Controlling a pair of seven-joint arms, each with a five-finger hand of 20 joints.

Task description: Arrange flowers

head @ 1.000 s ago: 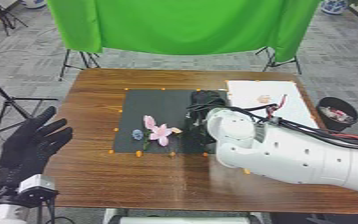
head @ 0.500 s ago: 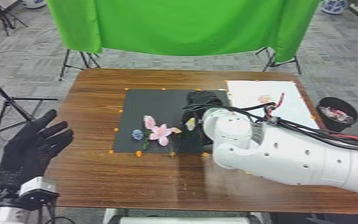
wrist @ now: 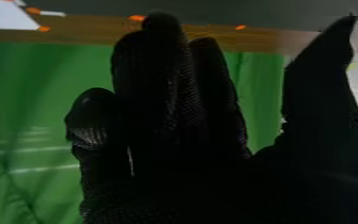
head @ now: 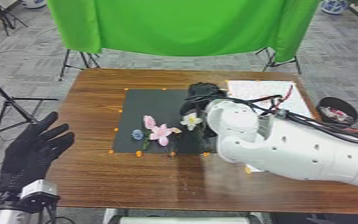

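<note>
Moving farther off, my right robot hand (head: 204,94), open and empty, uncovers the white flower (head: 190,120). Nearest, my open left robot hand (head: 29,152); beyond, the blue flower (head: 137,134), pink flower (head: 161,133) and white one share the dark mat (head: 149,102), seemingly nearly arranged.

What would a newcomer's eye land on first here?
Probably the bright green curtain hanging behind the far side of the wooden table. Next, the pink flower on the dark mat, with the right hand over the mat's right part. The left hand, fingers extended, is at the table's left edge.
</note>
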